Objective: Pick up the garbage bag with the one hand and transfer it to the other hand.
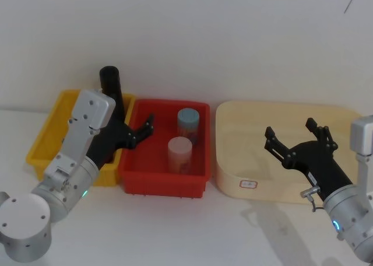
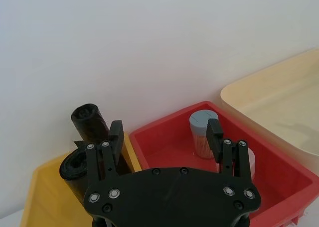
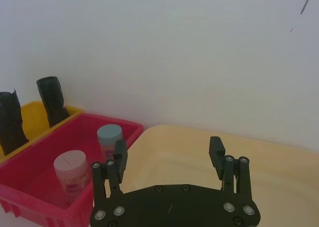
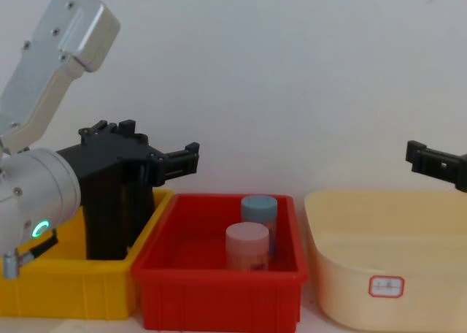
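Though upright, garbage bag [image 1: 109,80] half-hidden.

This looks like a robotics lab test station rather than a home or a shop. A bare white wall [image 1: 233,32] backs a plain white surface [image 1: 175,231]. Three containers stand on it in a tidy row against the wall. A yellow plastic bin [image 1: 44,143] holds black garbage-bag rolls [image 2: 88,121]. A red plastic bin [image 1: 163,184] holds two pastel-lidded jars [image 1: 187,123]. A cream tub [image 1: 274,190] bears a small red-framed label [image 1: 248,184]. Two silver robot arms reach in over them, the left pincer [image 2: 165,127] at the yellow and red bins and the right pincer [image 3: 167,146] above the cream tub. Each wrist carries a glowing ring light.
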